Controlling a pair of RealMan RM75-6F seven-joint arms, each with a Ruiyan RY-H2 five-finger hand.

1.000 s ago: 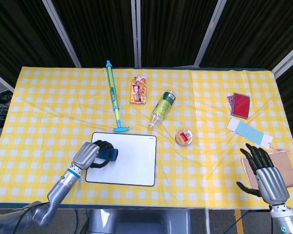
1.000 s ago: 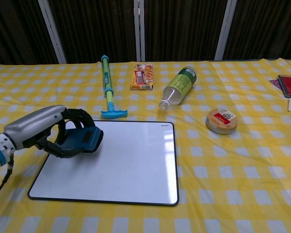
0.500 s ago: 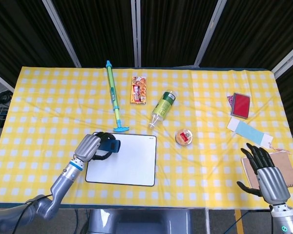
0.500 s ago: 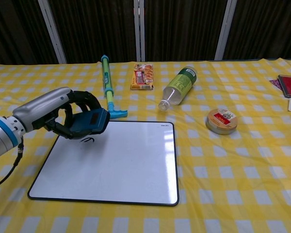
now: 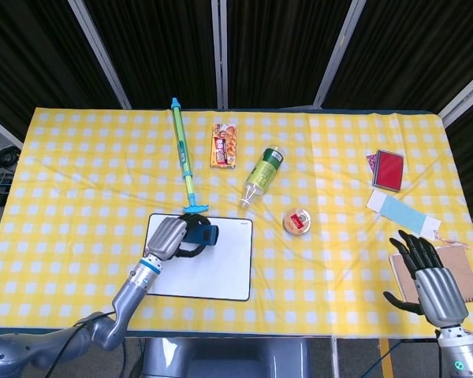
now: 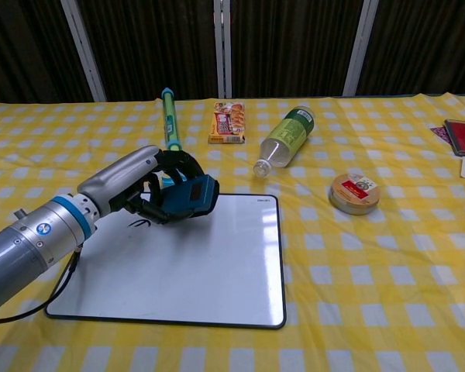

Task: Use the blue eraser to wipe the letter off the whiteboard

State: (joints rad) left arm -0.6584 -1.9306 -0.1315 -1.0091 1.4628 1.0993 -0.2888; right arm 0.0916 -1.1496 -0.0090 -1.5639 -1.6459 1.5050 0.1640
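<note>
The left hand (image 6: 151, 190) grips the blue eraser (image 6: 187, 197) over the whiteboard (image 6: 217, 271) at its 11 o'clock corner; a dark mark (image 6: 139, 224) lies at the hand's 7 o'clock. The right hand (image 5: 430, 276) rests wide, fingers spread, holding nothing.

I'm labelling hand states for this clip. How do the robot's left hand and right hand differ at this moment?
The left hand grips the blue eraser; the right hand holds nothing, fingers spread. The left hand is over the upper left part of the whiteboard, beside a dark mark; the right hand is near the table's right edge by a brown notebook. The left hand shows in both views, the right only in the head view. Both have silver backs and dark fingers.
</note>
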